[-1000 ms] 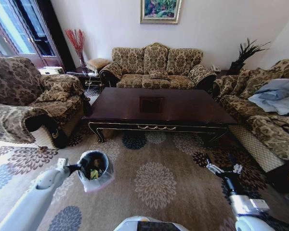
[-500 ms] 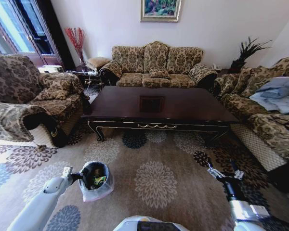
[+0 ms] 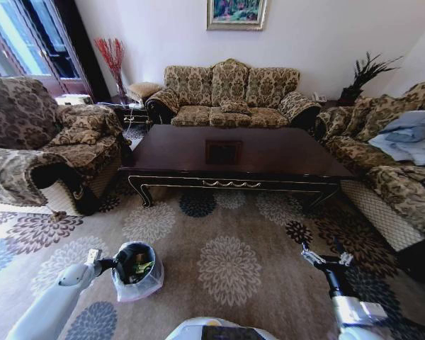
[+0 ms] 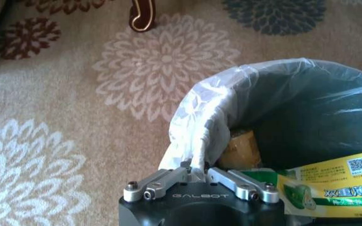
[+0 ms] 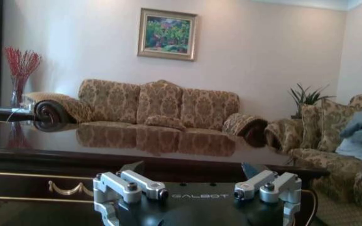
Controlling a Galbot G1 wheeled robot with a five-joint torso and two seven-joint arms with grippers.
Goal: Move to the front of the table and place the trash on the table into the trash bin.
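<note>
The trash bin (image 3: 136, 269) sits low on the near-left carpet, its liner rim pinched tight in the left gripper (image 4: 199, 178), with a green-yellow wrapper (image 4: 332, 189) inside. The table (image 3: 234, 157) beyond looks bare, so the job seems almost finished. The right gripper (image 5: 197, 188) hangs wide open, empty, near right.

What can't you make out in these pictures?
Left wrist view: the trash bin runs off the edge and the green-yellow wrapper covers its bottom, so item count is unknown.
Head view: its contents are too small to name.
Left wrist view: the left gripper, jaws shut on the liner, hides the rim there.
Right wrist view: the right gripper hides part of the table.
</note>
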